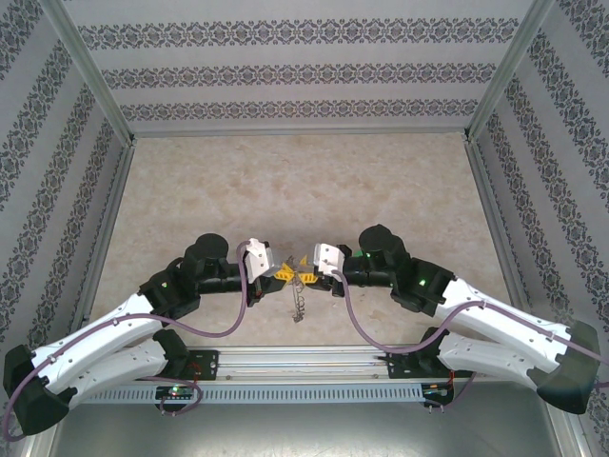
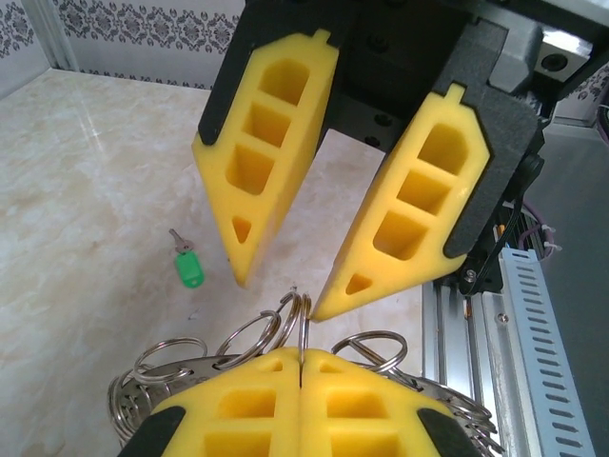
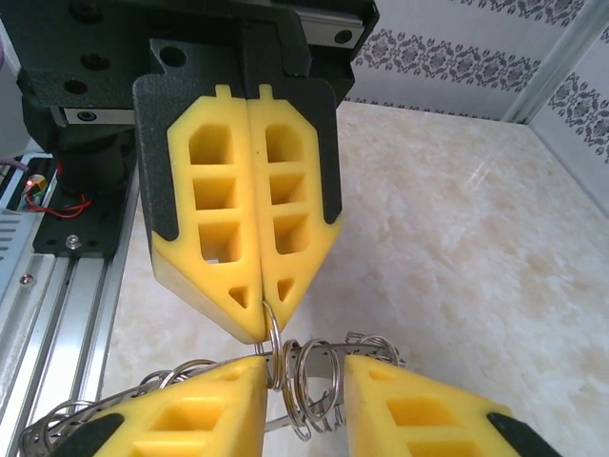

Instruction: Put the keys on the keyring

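The keyring (image 2: pixel 249 335) is a flat grey ring fringed with silvery wire loops. It hangs between the two grippers above the table (image 1: pixel 298 303). My left gripper (image 2: pixel 301 367) is shut on one upright wire loop, and the pinch also shows in the right wrist view (image 3: pixel 262 319). My right gripper (image 3: pixel 303 371) is open, and several loops of the keyring (image 3: pixel 319 386) stand between its fingers. One right fingertip (image 2: pixel 322 309) touches the top of the held loop. The green-headed key (image 2: pixel 187 267) lies flat on the table, apart from both grippers.
The aluminium base rail (image 2: pixel 535 352) runs along the near edge, in front of the grippers. The marble tabletop (image 1: pixel 304 190) stretches to patterned walls (image 1: pixel 304 71) on three sides, framed by metal posts. Purple cables (image 1: pixel 357 324) loop from both arms.
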Controlling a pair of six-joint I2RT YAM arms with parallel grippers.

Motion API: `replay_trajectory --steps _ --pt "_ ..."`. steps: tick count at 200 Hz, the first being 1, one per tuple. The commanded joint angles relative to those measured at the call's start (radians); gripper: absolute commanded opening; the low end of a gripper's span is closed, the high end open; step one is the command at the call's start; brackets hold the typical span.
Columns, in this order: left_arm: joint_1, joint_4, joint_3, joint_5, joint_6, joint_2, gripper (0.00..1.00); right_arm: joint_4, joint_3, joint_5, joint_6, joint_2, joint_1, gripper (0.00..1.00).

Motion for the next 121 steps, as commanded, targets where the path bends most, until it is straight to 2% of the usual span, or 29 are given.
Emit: replay_trajectory --steps 1,66,121 --pt "-0.021 0.001 0.048 -0.010 0.031 -0.002 0.00 -0.012 0.014 0.033 -0.020 -0.027 0.018 0.27" --pt "-0.028 -0.007 0.062 -0.014 0.042 0.011 0.00 -0.033 0.025 -0.004 -0.045 0.001 0.039 0.21" --pt "-0.031 -0.009 0.063 -0.018 0.046 0.017 0.00 -0.023 0.029 0.005 -0.042 0.009 0.040 0.00"
